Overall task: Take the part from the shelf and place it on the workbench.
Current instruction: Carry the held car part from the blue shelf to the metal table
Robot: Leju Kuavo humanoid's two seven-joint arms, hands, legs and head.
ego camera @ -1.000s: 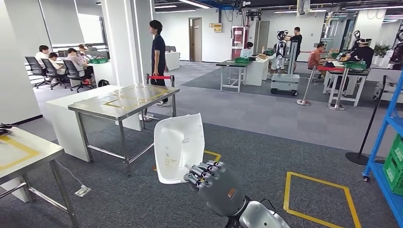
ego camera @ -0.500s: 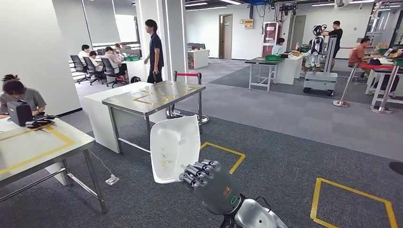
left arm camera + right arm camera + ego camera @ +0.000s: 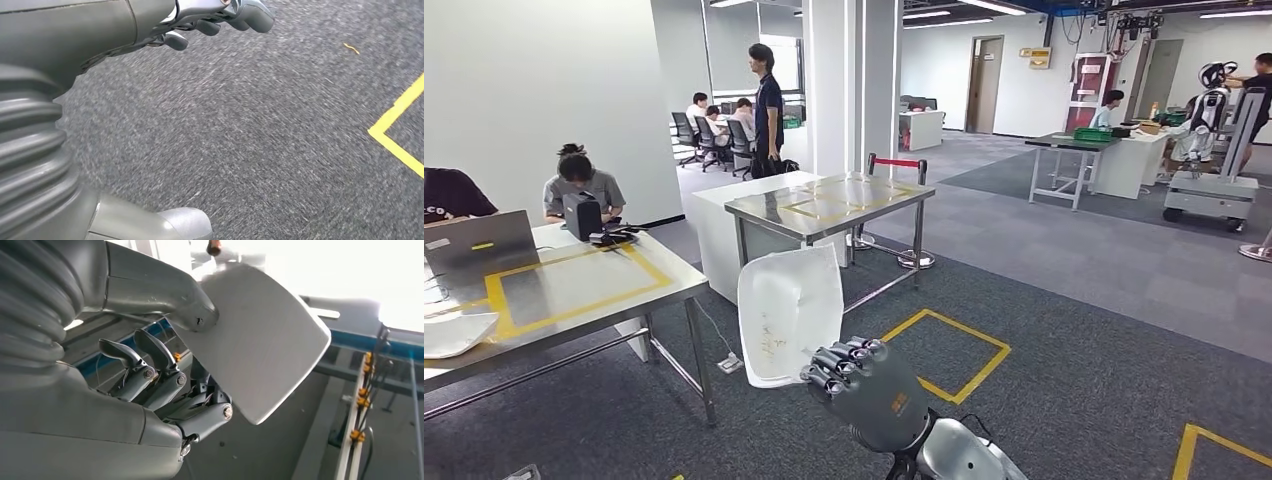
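Our head view has swung left since a second ago, so the whole room slides rightward while the standing man walks left. The taped steel table (image 3: 829,205) now sits above and beyond our right hand (image 3: 869,390), not off to its left. A nearer workbench (image 3: 564,290), laptop (image 3: 476,243) and seated people have come in at its far left.

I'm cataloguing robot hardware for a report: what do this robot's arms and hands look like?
The right hand has a matte grey shell with a small orange mark, dark fingers with silver pivots, and a glossy silver wrist. The left hand has the same grey shell behind a ribbed grey cover.
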